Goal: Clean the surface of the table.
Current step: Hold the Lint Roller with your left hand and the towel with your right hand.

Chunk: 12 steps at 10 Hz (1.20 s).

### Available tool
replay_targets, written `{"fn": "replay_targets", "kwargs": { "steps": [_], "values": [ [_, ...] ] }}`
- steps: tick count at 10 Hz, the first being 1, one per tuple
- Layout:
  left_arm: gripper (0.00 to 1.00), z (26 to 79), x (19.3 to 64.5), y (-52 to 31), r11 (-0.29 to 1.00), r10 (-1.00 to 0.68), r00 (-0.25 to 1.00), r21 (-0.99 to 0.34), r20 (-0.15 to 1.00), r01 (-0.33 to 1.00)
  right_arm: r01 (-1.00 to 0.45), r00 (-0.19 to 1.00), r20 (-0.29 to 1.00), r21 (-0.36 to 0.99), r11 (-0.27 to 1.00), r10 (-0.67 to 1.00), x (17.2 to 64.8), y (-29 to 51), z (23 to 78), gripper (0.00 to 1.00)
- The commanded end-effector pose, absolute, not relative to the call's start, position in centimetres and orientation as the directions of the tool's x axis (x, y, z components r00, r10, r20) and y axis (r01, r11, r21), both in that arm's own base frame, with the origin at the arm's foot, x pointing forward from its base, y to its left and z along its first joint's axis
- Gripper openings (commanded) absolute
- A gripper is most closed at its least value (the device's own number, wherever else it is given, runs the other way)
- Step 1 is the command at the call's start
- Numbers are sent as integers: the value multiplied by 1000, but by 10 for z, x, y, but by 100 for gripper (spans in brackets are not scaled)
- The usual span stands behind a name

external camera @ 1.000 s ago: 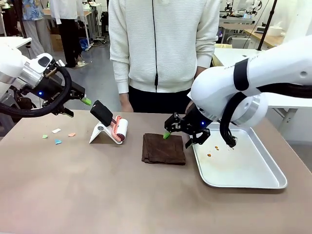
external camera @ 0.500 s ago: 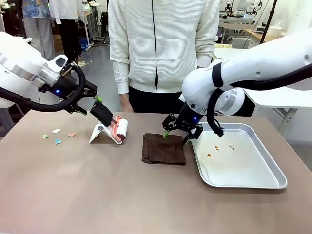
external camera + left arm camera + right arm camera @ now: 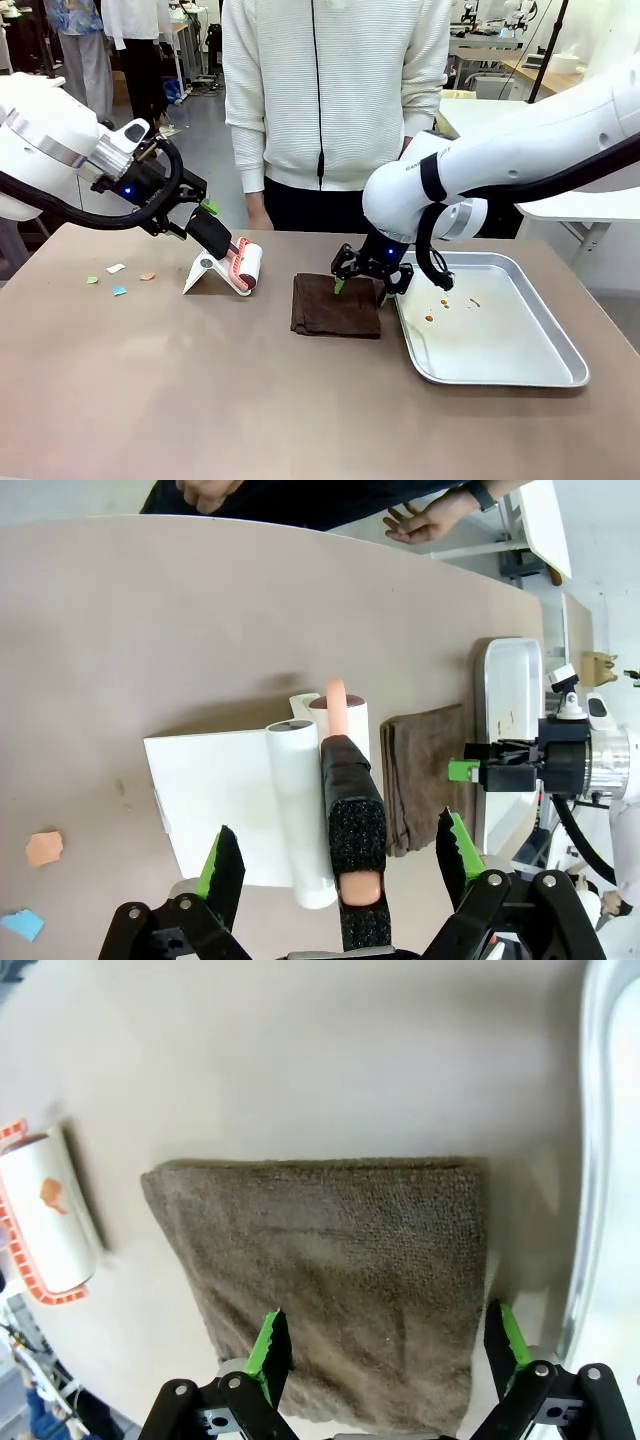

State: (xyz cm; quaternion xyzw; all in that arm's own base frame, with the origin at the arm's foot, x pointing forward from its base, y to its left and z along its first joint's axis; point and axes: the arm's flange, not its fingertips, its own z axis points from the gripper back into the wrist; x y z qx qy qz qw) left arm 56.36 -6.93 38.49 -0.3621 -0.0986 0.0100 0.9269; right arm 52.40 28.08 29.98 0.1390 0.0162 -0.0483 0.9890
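1. The table is stretching across the whole foreground, its greyish-brown top carrying everything below.
2. A person in a white zip top is standing at the far edge, behind the middle of the table.
3. The left gripper is reaching in from the left with its jaws spread wide. In the left wrist view, the left gripper is straddling the black handle of a lint roller, with a gap on each side.
4. The roller is leaning on a white stand, left of centre.
5. The right gripper is pointing down over the far edge of a folded brown cloth, its jaws also gaping wide. In the right wrist view, the right gripper is bracketing much of the cloth's width; whether the pads are touching the fabric cannot be told.
6. A silver tray is sitting just right of the cloth, holding a few brown crumbs.
7. Small coloured paper scraps are lying near the table's left end.
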Motion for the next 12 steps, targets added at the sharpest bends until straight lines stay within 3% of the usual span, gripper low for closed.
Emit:
{"fn": "replay_targets", "kwargs": {
  "steps": [1, 8, 9, 10, 11, 12],
  "values": [
    [100, 383, 566, -67, 711, 80, 978, -699, 195, 81, 123, 992, -37, 188, 974, -118, 523, 292, 303, 100],
    [100, 376, 570, -75, 697, 65, 982, -712, 178, 83, 116, 993, -53, 181, 977, -108, 521, 294, 291, 100],
    [64, 377, 569, -74, 687, 47, 982, -719, 185, 103, 115, 993, -56, 179, 977, -106, 522, 294, 291, 84],
    [42, 378, 567, -75, 688, 21, 983, -717, 180, 117, 112, 993, -60, 180, 977, -103, 523, 294, 291, 40],
    [6, 380, 566, -75, 678, -1, 984, -723, 178, 131, 111, 993, -65, 181, 977, -100, 524, 295, 291, 24],
    [0, 382, 566, -74, 682, -1, 983, -718, 185, 137, 116, 992, -62, 180, 977, -107, 526, 294, 291, 0]
  ]
}}
